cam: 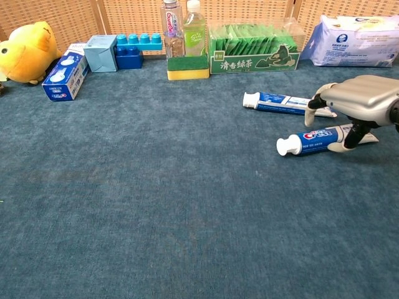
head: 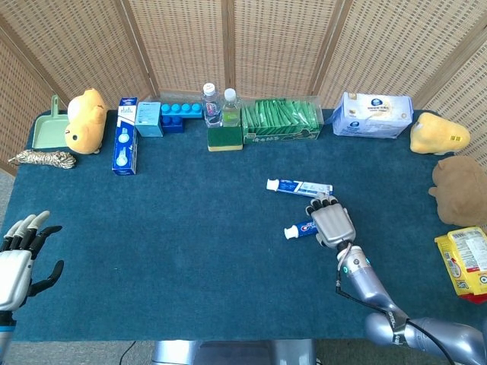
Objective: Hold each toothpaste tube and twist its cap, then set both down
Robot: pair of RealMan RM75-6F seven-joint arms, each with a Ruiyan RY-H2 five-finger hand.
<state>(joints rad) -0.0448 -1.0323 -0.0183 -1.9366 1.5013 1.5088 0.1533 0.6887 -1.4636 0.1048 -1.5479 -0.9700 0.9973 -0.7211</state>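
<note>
Two white-and-blue toothpaste tubes are on the blue cloth, right of centre. The far tube [head: 299, 186] [cam: 280, 102] lies flat with its white cap pointing left. My right hand [head: 333, 224] [cam: 361, 99] grips the near tube [head: 300, 229] [cam: 312, 140], fingers over it and thumb in front, and hides the tail end. That tube is slanted, with its cap end sticking out to the left and low over the cloth. My left hand [head: 19, 258] hangs at the table's front left corner, fingers spread and holding nothing; only the head view shows it.
Along the back edge stand a yellow plush [head: 84, 120], a blue box [head: 125, 146], blue blocks [head: 177, 114], two bottles [head: 220, 106], a green tea box [head: 281, 122] and a tissue pack [head: 373, 115]. Plush toys [head: 459, 181] and a snack packet [head: 466, 261] lie at the right edge.
</note>
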